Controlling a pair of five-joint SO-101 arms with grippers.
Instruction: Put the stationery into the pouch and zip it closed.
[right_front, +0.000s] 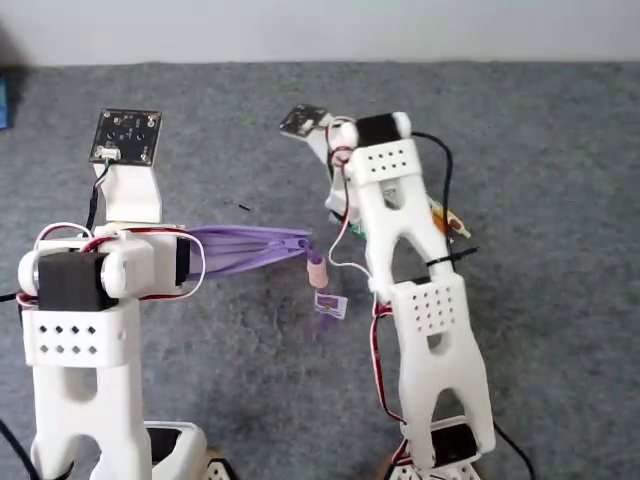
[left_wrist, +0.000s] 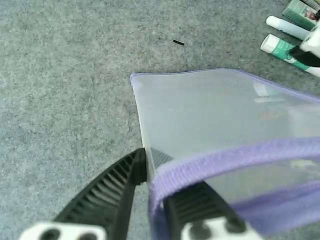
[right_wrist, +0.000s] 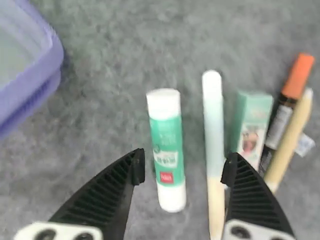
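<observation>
Left wrist view: left hand (left_wrist: 151, 167) pinches pouch (left_wrist: 210, 115) edge.

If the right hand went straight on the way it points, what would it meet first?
Most likely the green-and-white glue stick, lying between the fingers of the open right hand. The pale pen beside it sits near one finger and might be clipped too; depth is unclear.

Left end effector (left_wrist: 154, 162) clamped on pouch (left_wrist: 210, 115) (at rim); right end effector (right_wrist: 182, 162) spread wide, pointing down.
</observation>
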